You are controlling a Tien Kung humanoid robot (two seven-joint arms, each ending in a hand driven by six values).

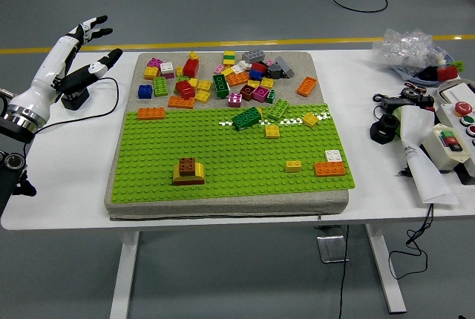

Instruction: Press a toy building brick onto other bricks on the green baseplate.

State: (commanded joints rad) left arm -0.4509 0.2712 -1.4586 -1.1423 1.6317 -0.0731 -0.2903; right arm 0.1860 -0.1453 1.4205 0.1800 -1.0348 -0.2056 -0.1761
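The green baseplate [223,157] lies on a grey pad in the middle of the table. A brown brick [187,166] sits pressed on a yellow brick [188,178] near the plate's front left. A pile of loose coloured bricks [223,76] covers the pad's far strip. My left hand [83,50] hovers over the table's far left, well clear of the plate, fingers spread and holding nothing. The right arm does not show.
On the plate stand an orange brick [329,168] with a white one, a small yellow brick [293,165] and a dark green brick [246,118]. A black block [73,99] with a cable lies under my left hand. Control boxes, cables and bags crowd the table's right side.
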